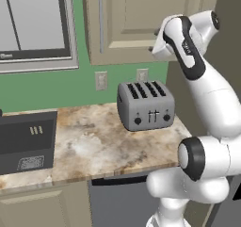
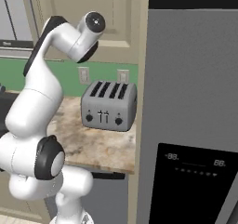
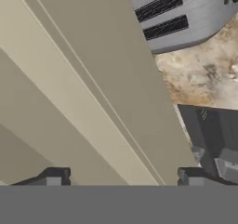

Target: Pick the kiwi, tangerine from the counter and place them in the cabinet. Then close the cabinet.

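The cabinet [image 1: 127, 28] hangs above the counter [image 1: 103, 141], its panelled doors shut and its slim bar handle [image 1: 100, 22] at the left. My arm reaches up to the lower right part of the door. In the hand view my gripper [image 3: 123, 176] is open, its two fingertips wide apart with nothing between them. The cabinet door [image 3: 69, 102] lies close in front of it. The kiwi and the tangerine are out of view.
A grey four-slot toaster [image 1: 146, 106] stands on the counter under the cabinet, also seen as the toaster [image 2: 109, 107]. A tall grey refrigerator [image 2: 190, 125] walls off the right side. A dark sink is set into the counter's left end, below a window [image 1: 33, 23].
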